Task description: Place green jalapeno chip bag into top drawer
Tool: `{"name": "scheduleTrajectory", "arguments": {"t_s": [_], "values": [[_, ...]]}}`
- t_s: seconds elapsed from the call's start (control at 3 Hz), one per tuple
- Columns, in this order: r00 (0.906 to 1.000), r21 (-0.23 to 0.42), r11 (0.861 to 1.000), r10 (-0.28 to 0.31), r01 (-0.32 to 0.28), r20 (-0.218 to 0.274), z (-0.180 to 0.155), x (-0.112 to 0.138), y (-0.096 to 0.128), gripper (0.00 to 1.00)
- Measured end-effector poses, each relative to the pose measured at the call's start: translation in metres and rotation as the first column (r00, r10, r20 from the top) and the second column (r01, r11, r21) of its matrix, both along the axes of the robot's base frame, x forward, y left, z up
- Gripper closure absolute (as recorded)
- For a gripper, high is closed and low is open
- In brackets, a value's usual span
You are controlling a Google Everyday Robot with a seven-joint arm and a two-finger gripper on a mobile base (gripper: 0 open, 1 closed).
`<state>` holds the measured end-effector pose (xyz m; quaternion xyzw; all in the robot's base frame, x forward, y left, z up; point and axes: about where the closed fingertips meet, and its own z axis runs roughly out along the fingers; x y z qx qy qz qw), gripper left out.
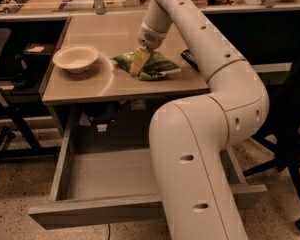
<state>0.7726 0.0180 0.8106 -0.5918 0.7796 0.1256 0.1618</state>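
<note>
The green jalapeno chip bag (pixel 157 65) lies flat on the desk top (pixel 97 86), right of centre. My gripper (pixel 138 64) points down onto the bag's left half, its pale fingers (pixel 140 60) resting on the bag. The top drawer (pixel 110 176) is pulled open below the desk, grey and shallow, nothing showing inside. My arm hides the drawer's right part.
A pale bowl (pixel 75 58) stands on the desk's left side. A small black bar wrapper (pixel 191 59) lies at the right edge behind my arm. A black chair (pixel 290 134) stands at the right. A second desk with clutter runs along the back.
</note>
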Motion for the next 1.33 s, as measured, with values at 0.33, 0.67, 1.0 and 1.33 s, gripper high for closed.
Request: {"name": "scheduleTrajectory", "arguments": {"t_s": [0.33, 0.67, 1.0, 1.33], "values": [[1.0000, 0.000, 1.000, 0.000, 0.000, 0.000, 0.000, 0.000, 0.000, 0.66], [1.0000, 0.000, 1.000, 0.000, 0.000, 0.000, 0.007, 0.000, 0.000, 0.89], [1.0000, 0.000, 1.000, 0.000, 0.000, 0.001, 0.010, 0.000, 0.000, 1.00], [0.9937, 0.016, 0.999, 0.048, -0.049, 0.101, 0.042, -0.002, -0.004, 1.00]]}}
